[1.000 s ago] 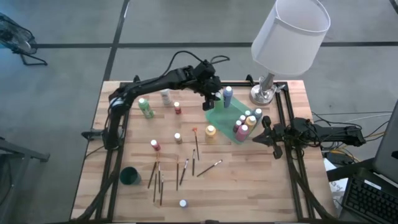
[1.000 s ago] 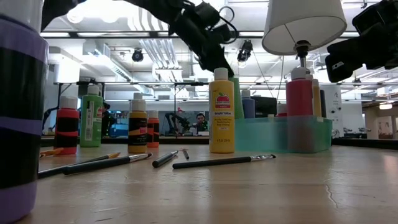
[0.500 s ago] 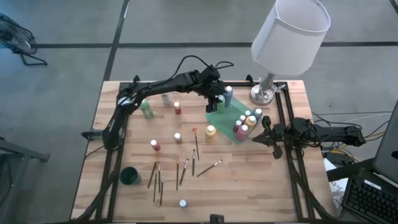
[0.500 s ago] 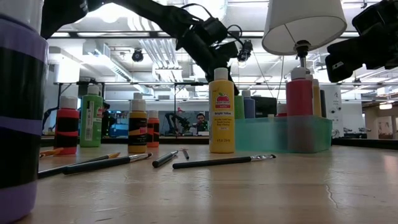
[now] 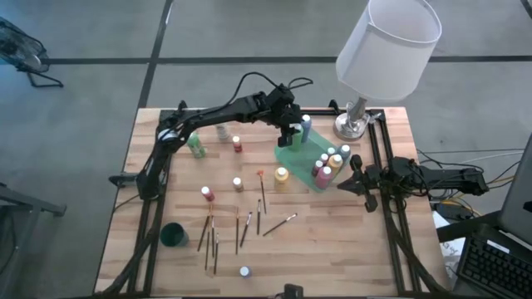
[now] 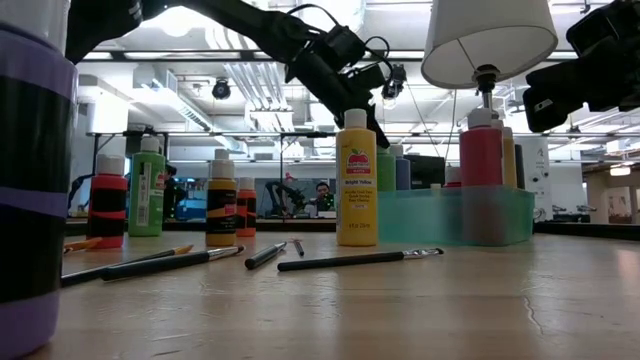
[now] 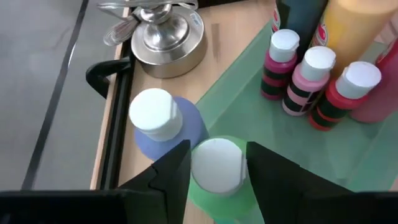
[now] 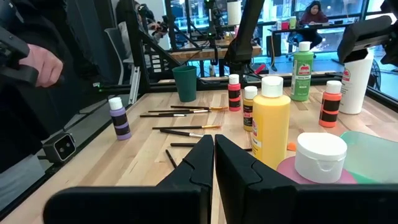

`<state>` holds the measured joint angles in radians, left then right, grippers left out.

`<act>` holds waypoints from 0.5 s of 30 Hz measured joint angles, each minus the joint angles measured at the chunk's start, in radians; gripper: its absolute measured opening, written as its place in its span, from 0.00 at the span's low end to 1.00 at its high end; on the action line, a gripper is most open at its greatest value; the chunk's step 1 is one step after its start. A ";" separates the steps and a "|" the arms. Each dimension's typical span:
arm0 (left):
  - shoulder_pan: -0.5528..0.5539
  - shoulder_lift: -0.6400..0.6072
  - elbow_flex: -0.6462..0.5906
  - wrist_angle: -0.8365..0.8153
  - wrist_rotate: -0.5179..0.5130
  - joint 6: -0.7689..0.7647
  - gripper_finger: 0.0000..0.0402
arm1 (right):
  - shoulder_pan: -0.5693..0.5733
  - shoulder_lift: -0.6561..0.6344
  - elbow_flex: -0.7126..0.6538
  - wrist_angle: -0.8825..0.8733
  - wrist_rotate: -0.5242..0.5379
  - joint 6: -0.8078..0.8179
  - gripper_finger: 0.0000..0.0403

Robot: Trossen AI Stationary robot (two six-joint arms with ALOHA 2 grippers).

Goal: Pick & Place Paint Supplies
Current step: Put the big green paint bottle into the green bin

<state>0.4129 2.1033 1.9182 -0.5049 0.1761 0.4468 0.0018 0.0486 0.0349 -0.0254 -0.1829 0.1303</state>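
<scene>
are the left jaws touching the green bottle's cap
Apart. The left wrist view shows the left gripper straddling the green bottle, with a thin gap either side of its white cap.

Tally: paint bottles, brushes, one tray, one cup, one lamp.
Seven loose paint bottles [image 5: 282,175] stand scattered from 10 round to 6 o'clock, and about eight more crowd the green tray [image 5: 295,158] at 2 o'clock. Roughly eight brushes [image 5: 280,224] lie toward 6 o'clock. There is one dark green cup [image 5: 174,235] at 8 o'clock and one lamp [image 5: 356,123] at 1 o'clock.
</scene>
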 joint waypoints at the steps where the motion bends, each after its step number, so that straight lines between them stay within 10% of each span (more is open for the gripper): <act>1: 0.000 0.000 0.000 0.000 0.000 0.003 0.40 | 0.000 0.000 0.000 0.000 0.000 0.000 0.03; 15: 0.002 -0.032 0.131 -0.094 -0.071 0.053 0.41 | 0.000 0.000 0.000 0.000 0.000 0.000 0.03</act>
<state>0.4153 2.0709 2.0493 -0.5987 0.1047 0.4995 0.0017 0.0486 0.0349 -0.0255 -0.1829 0.1303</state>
